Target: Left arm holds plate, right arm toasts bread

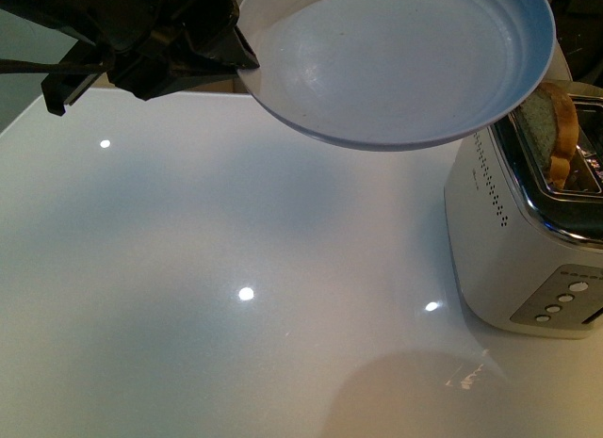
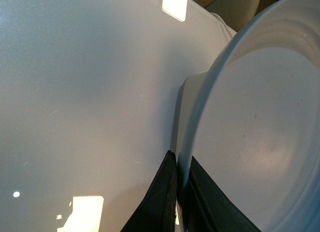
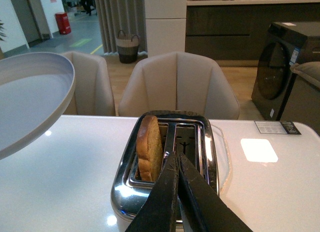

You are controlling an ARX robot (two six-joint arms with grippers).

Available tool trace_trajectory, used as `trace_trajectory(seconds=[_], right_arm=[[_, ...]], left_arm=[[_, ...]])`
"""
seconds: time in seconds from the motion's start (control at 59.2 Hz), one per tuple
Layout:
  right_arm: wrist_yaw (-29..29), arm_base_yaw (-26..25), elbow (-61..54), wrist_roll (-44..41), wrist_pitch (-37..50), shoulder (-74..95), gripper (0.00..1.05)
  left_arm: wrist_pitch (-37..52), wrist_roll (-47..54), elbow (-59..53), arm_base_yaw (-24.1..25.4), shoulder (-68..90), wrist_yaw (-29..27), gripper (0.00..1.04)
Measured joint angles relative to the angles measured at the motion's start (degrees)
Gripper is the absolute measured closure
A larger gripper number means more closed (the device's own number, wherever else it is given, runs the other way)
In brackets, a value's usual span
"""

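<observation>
My left gripper is shut on the rim of the pale blue-grey plate and holds it in the air, tilted, above the table beside the toaster. In the left wrist view the black fingers pinch the plate's edge. The bread slice stands upright in one slot of the white toaster, its top sticking out. In the right wrist view the bread sits in the slot nearer the plate. My right gripper is shut and empty, short of the toaster and well above its height.
The glossy white table reflects ceiling lights. Beige chairs stand behind the table's far edge. A card lies on the table beyond the toaster. The toaster's buttons face the front.
</observation>
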Motion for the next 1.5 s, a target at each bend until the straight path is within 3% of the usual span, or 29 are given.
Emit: trace_trajectory(seconds=[0.287, 0.372, 0.693, 0.879, 1.183, 1.319, 1.42, 1.504], right_arm=[[0.00, 0.00, 0.02, -0.02, -4.26, -4.22, 1.03], [0.04, 0.02, 0.02, 0.00, -13.25, -11.58, 1.03], [0.00, 0.02, 0.02, -0.02, -14.01, -13.68, 1.02], [0.00, 0.02, 0.02, -0.02, -14.01, -13.68, 0.58], [0.00, 0.02, 0.02, -0.02, -14.01, -13.68, 0.10], [0.00, 0.02, 0.02, -0.02, -14.01, -13.68, 0.09], [0.00, 0.02, 0.02, -0.02, -14.01, -13.68, 0.09], [0.02, 0.02, 0.02, -0.02, -14.01, -13.73, 0.09]], left_arm=[[0.00, 0.00, 0.00, 0.00, 0.00, 0.00, 1.02], [0.00, 0.00, 0.00, 0.00, 0.00, 0.00, 1.02], [0.00, 0.00, 0.00, -0.04, -0.09, 0.00, 1.02], [0.00, 0.00, 0.00, -0.04, -0.09, 0.04, 1.02], [0.00, 0.00, 0.00, -0.04, -0.09, 0.00, 1.02], [0.00, 0.00, 0.00, -0.04, -0.09, 0.02, 1.02], [-1.99, 3.02, 0.24, -0.52, -0.20, -7.54, 1.02], [-2.40, 4.17, 0.31, -0.39, -0.22, -8.70, 1.02]])
